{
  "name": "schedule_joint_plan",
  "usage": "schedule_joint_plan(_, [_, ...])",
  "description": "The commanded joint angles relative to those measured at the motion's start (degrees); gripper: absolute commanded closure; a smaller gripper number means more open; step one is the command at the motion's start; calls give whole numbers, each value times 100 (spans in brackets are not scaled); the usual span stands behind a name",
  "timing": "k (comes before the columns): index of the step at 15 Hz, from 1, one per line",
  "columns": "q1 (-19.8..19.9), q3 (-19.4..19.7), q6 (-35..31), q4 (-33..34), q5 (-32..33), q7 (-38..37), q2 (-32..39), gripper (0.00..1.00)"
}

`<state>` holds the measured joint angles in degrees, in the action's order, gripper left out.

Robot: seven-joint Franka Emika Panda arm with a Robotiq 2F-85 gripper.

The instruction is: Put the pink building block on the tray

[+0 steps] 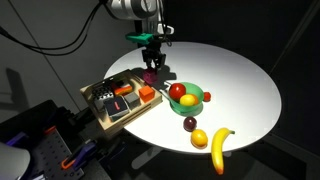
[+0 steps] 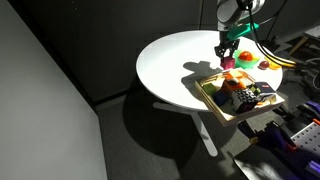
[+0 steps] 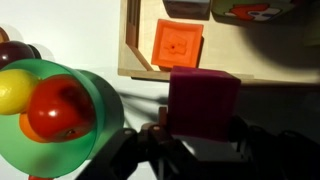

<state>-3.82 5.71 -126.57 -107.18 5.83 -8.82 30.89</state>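
Observation:
The pink building block is a magenta cube held between my gripper's two dark fingers. In both exterior views the gripper points down and holds the block low over the white table, just outside the rim of the tray. The light-wood tray lies at the table's edge. It holds an orange block and other blocks. The pink block does not touch the table.
A green bowl with a red fruit and a yellow fruit stands next to the gripper. A dark plum, an orange and a banana lie near the table's front edge.

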Motion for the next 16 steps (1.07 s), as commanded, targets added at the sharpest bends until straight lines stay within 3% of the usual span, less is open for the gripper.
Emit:
schedule_joint_plan(1, [13, -93, -112, -614, 169, 41, -487, 68])
schedule_joint_plan(11, [-5, -377, -108, -1571, 229, 351, -1041, 68])
schedule_joint_plan(12, [-13, -391, -103, -1637, 253, 351, -1083, 18])
schedule_joint_plan(16, [-1, -444, -99, -1823, 337, 347, -1249, 0])
